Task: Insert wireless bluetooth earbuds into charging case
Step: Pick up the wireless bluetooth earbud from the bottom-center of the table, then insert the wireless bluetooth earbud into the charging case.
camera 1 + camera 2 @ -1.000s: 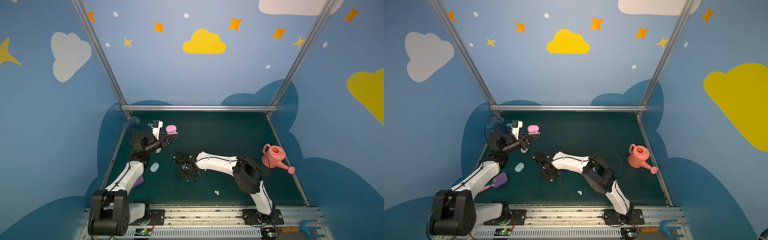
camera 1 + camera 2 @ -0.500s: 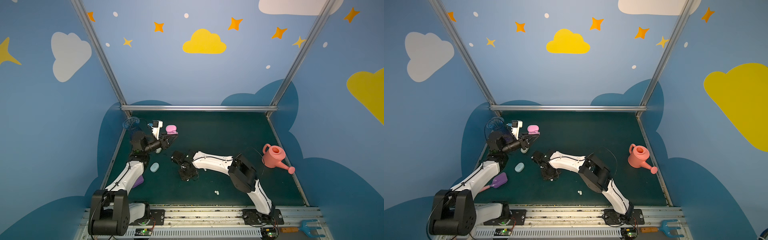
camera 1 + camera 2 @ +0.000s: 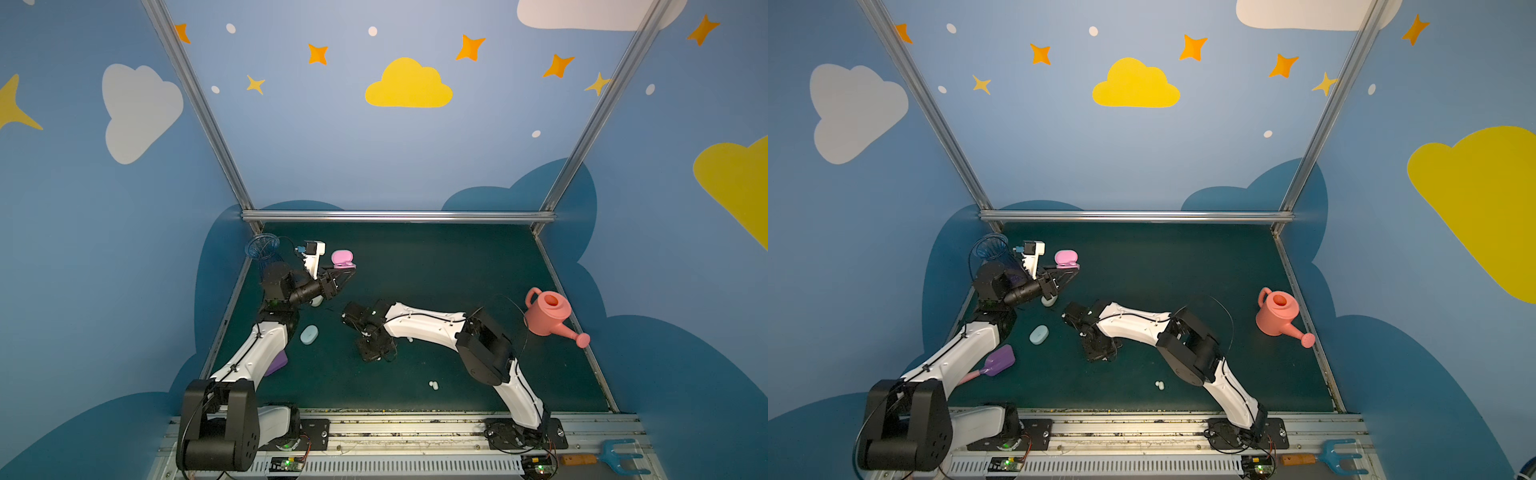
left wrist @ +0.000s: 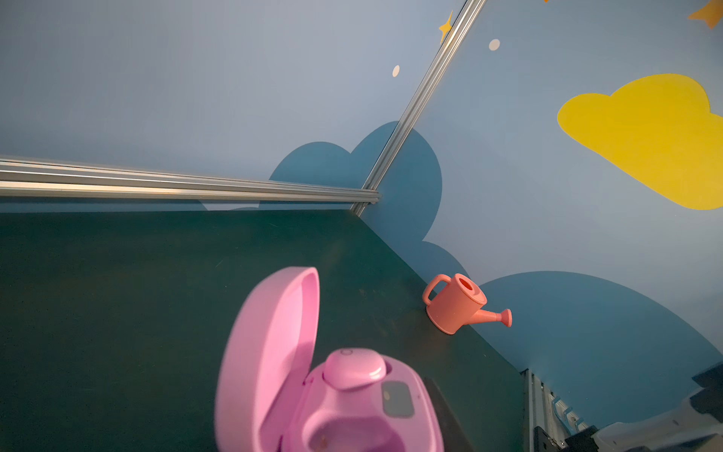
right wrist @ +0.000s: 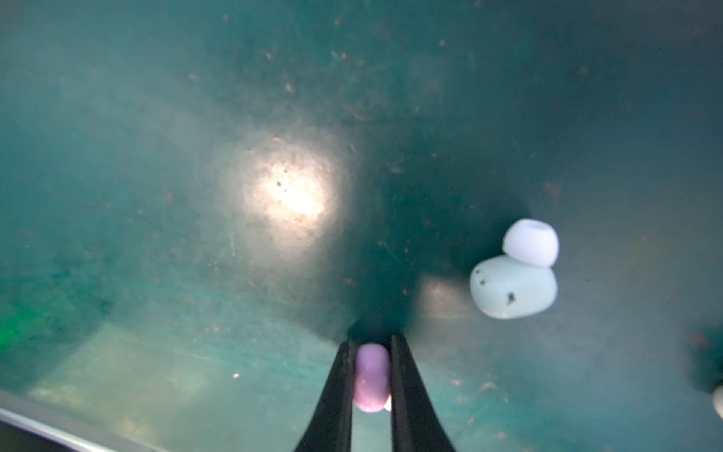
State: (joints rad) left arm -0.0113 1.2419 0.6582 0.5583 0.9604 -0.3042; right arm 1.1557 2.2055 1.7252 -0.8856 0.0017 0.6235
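My left gripper is at the back left, shut on the base of an open pink charging case. The left wrist view shows the case with its lid up. One pink earbud sits in a socket and the other socket is empty. Mid-table, my right gripper points down at the mat. Seen from the right wrist, that gripper is shut on a small purple-pink earbud. A pale blue earbud with a white tip lies on the mat beside it.
A pale blue closed case lies left of centre, and a whitish case lies under the left wrist. One white earbud lies near the front. A pink watering can stands at the right edge and a purple scoop by the left arm.
The right jaws have closed onto the purple-pink earbud, and the right arm has shifted slightly left. The left arm and the case have not moved.
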